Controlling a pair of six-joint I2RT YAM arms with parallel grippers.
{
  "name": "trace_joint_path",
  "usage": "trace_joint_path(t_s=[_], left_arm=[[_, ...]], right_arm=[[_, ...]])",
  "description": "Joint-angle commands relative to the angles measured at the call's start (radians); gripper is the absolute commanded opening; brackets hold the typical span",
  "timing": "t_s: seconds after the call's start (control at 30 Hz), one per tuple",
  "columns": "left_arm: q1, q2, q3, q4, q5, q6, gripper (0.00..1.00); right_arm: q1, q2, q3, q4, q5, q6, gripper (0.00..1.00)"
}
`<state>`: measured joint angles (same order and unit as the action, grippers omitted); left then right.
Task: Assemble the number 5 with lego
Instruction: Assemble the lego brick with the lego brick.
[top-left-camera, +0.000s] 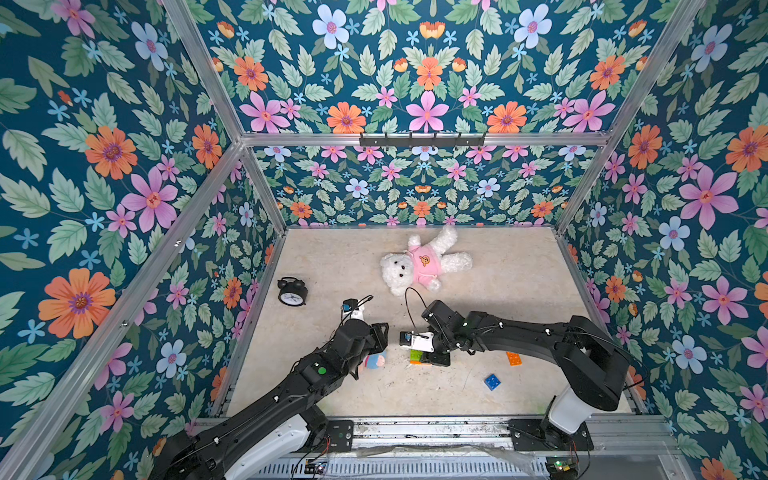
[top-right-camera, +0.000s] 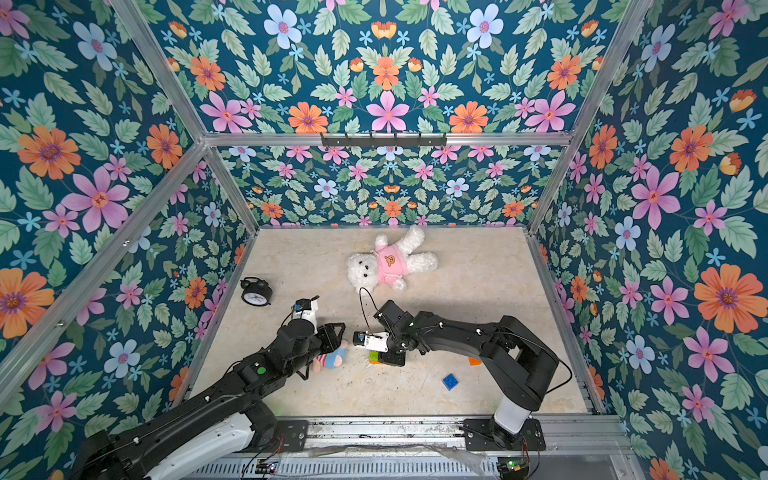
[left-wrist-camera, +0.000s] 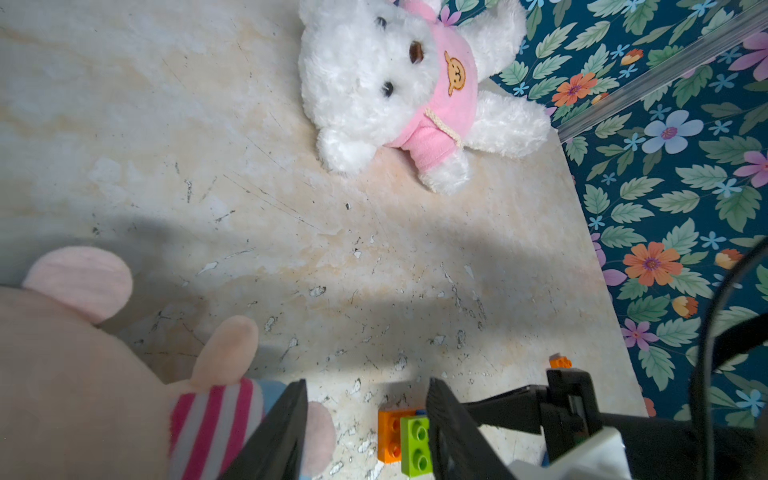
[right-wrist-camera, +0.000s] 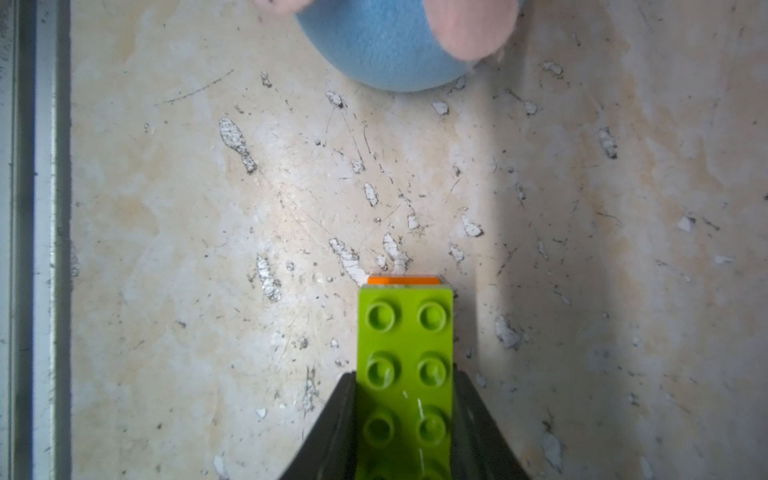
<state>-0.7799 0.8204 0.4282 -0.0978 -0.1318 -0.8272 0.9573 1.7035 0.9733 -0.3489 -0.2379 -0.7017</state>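
Left end effector (left-wrist-camera: 368, 395) hangs low over the bench (top-left-camera: 519, 282), its fingers part-way apart with nothing between them. The small plush doll (top-left-camera: 376, 360) lies right under it, and I cannot tell whether a finger brushes the doll.

Just right of the doll stands a partial stack. The lime green brick (right-wrist-camera: 405, 324) sits studs-up on an orange brick (right-wrist-camera: 403, 280), of which only a thin edge shows in the right wrist view. In the left wrist view a sliver of blue peeps out at the joint, too small to say whether a blue brick is sandwiched there.

The right end effector (right-wrist-camera: 405, 386) is clamped on the green brick, one finger against each long side, and the stack appears to rest on the bench. Further right, well apart from the stack, a loose blue brick (top-left-camera: 492, 381) and then a loose orange brick (top-left-camera: 514, 358) lie singly on the bench.

By my judgement the number 5 is roughly half built, with green joined over orange. The loose blue and orange bricks are yet to be fetched and pressed on. A second blue brick shows nowhere on its own, so it may be inside the stack.

No box, tray or other container is in view; every brick lies on the bare bench
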Motion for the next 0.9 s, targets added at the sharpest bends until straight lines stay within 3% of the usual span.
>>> trace_joint_path(t_s=[0.0, 0.2, 0.47, 0.6, 0.73, 0.87], left_arm=[[-0.001, -0.003, -0.002, -0.009, -0.007, 0.017, 0.51], [0.000, 0.023, 0.014, 0.006, 0.030, 0.038, 0.51], [0.000, 0.024, 0.019, 0.008, 0.026, 0.046, 0.51], [0.000, 0.040, 0.024, 0.050, 0.078, 0.074, 0.54], [0.000, 0.119, 0.069, 0.087, 0.218, 0.122, 0.66], [-0.006, 0.255, 0.123, 0.079, 0.322, 0.124, 0.72]], right_arm=[[0.002, 0.020, 0.015, -0.211, 0.089, 0.004, 0.22], [0.001, -0.016, 0.043, -0.182, 0.082, 0.006, 0.39], [0.001, -0.106, 0.046, -0.103, 0.071, 0.033, 0.48], [0.001, -0.172, 0.057, -0.064, 0.058, 0.116, 0.50], [-0.032, -0.266, -0.002, 0.047, 0.126, 0.432, 0.51], [-0.159, -0.337, -0.111, 0.138, 0.062, 0.965, 0.50]])
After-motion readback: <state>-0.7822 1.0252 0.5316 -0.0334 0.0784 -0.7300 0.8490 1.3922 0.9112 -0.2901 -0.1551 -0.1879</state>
